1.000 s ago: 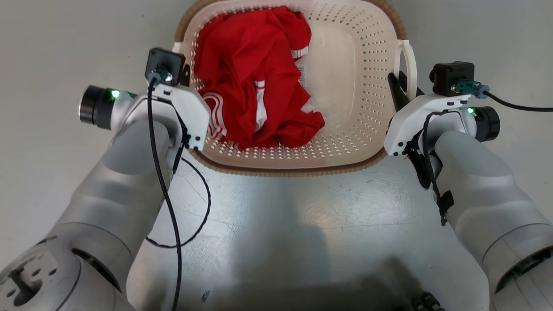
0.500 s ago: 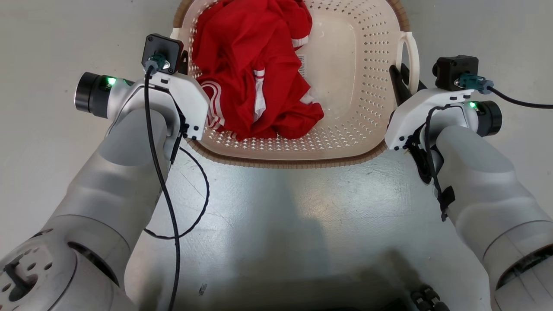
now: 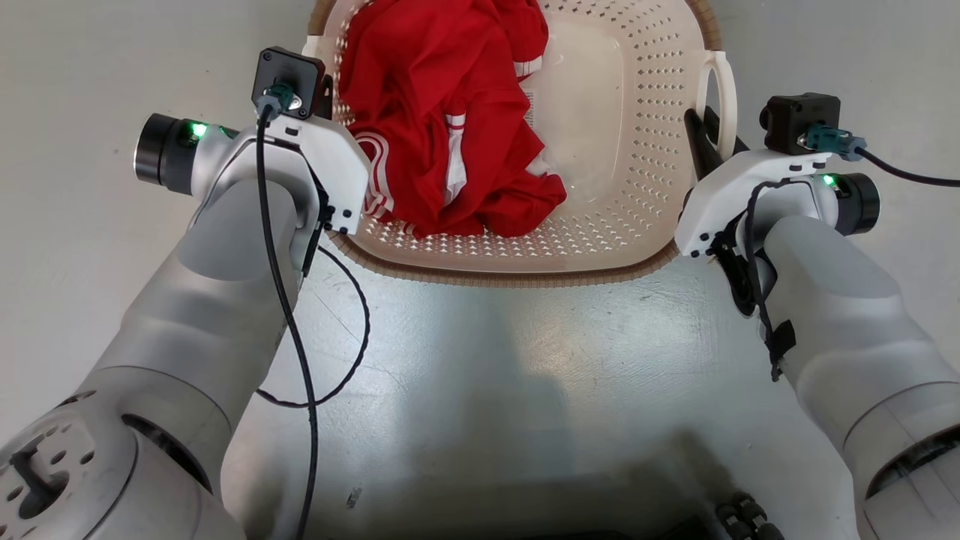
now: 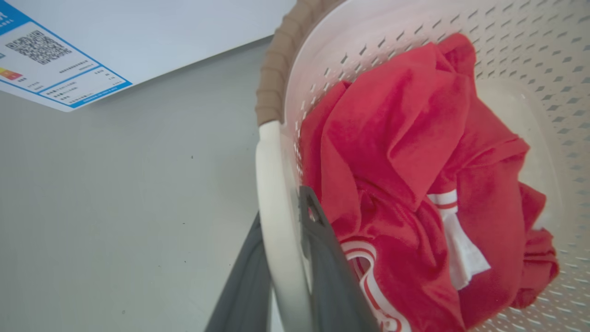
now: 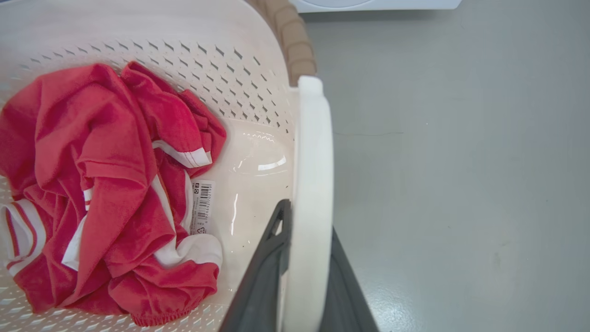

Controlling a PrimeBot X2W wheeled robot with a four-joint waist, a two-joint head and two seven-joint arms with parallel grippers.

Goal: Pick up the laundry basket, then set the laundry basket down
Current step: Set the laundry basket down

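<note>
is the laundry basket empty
No, a crumpled red garment with white stripes lies inside the laundry basket, on the side toward the left arm.

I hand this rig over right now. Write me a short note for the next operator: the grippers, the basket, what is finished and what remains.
Left gripper: fingers closed on either side of the left handle of the laundry basket.
Right gripper: closed the same way on the right handle.
Basket: straight ahead between both arms, over the grey floor, with a red garment inside. Whether it is off the floor cannot be told.
Done: both handles gripped.
Left: lift it if it is not up, then set it down and release, unless that lift and set-down are already done; then only release.
</note>
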